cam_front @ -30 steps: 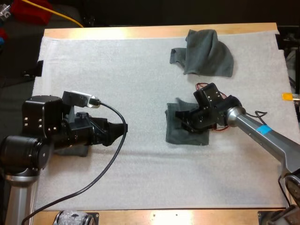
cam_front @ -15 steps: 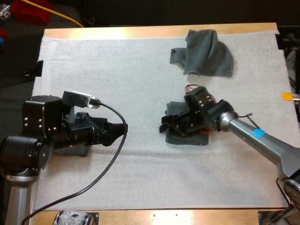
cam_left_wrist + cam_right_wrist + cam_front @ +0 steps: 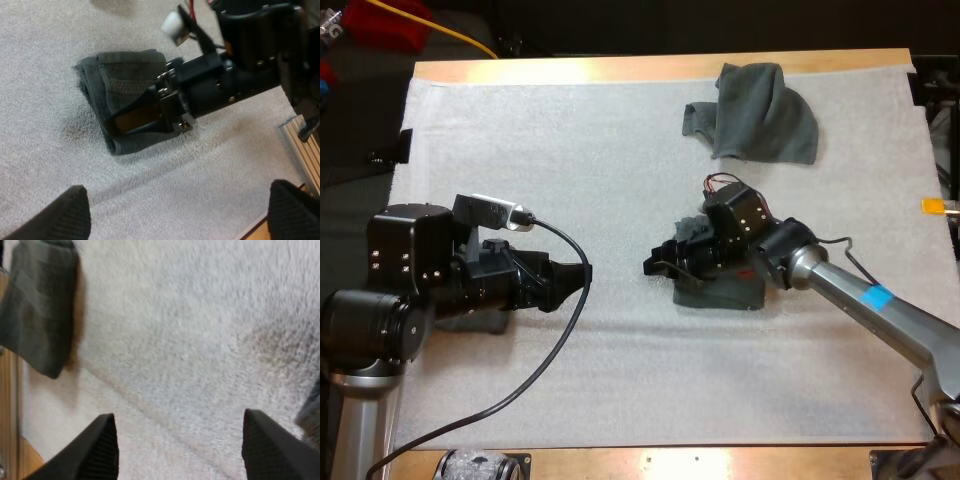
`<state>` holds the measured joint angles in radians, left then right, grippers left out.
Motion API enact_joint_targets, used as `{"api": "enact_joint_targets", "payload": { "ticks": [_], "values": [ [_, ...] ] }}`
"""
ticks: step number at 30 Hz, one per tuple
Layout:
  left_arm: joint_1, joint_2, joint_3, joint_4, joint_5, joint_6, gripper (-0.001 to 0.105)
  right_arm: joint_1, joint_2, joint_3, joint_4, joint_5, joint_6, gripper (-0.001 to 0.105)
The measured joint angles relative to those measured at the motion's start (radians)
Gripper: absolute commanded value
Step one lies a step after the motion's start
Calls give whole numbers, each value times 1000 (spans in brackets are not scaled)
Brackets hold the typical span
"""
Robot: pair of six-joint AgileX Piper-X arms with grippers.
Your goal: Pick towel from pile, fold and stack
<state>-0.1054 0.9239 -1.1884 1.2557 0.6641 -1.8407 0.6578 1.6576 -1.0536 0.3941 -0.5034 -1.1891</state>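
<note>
Presently the left gripper (image 3: 177, 189) and right gripper (image 3: 662, 268) are spread empty; the folded towel (image 3: 725, 293) could be snagged open by the right's fingers.

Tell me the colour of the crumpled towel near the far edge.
Crumpled towel: dark grey-green, best in high view.

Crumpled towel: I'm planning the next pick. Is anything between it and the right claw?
Nothing tall does. The folded towel lies flat under the right claw; beyond it, only bare white mat reaches the crumpled towel.
</note>
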Motion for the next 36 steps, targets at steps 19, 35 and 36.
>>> {"api": "enact_joint_targets", "payload": {
  "ticks": [19,35,36],
  "values": [
    [0,0,0,0,0,11,71,0,-222,0,322,316,-119,54],
    [0,0,80,-5,0,13,71,0,-535,0,410,419,-128,54],
    [0,0,85,-8,2,13,71,0,-545,0,410,419,-128,54]
  ]
}}
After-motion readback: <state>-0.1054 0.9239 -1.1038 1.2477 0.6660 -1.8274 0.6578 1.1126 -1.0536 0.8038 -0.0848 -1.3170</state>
